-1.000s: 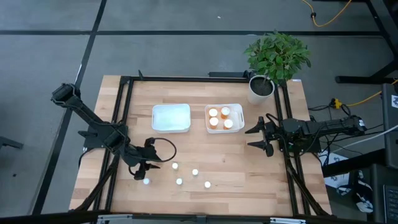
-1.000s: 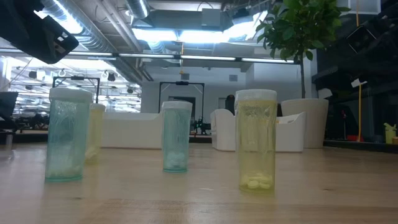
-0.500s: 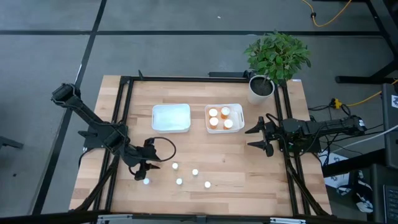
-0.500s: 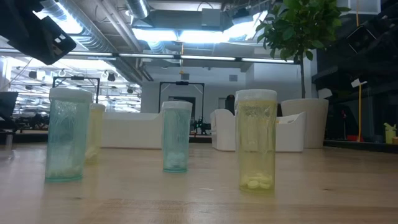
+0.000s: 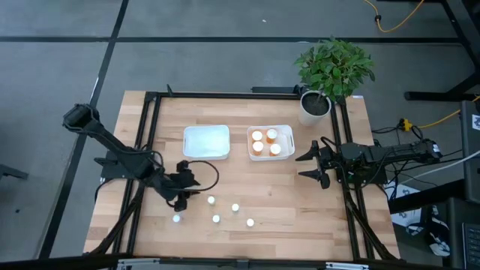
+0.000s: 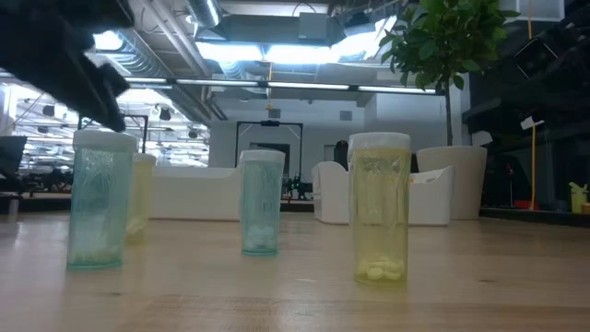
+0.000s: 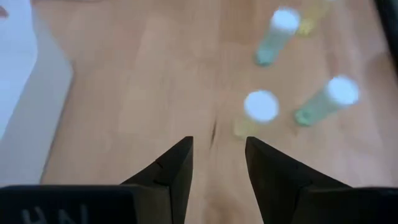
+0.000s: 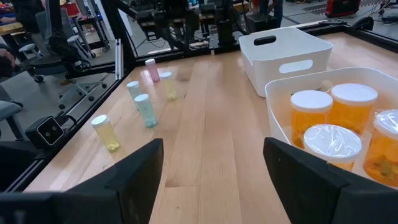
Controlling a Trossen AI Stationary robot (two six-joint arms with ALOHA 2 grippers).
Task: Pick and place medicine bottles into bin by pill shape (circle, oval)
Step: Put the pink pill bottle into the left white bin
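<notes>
Several small white-capped medicine bottles with pale tints stand upright on their bases on the wooden table near its front edge. Some appear in the low view as a blue-green bottle and a yellow bottle. Four orange bottles stand in the right white bin. My left gripper hovers just left of the small bottles, open, nothing between its fingers; the nearest bottle lies just ahead of it. My right gripper waits open at the table's right side.
An empty white bin sits left of the bin with orange bottles. A potted plant stands at the far right corner. A black frame runs around the table's edges. Bare wood lies between the small bottles and my right gripper.
My left gripper has moved toward the table's back edge and down, no closer to the group of small bottles, staying open. In the low view the arm has dropped to just above the leftmost bottle's cap. The bottles have not moved.
</notes>
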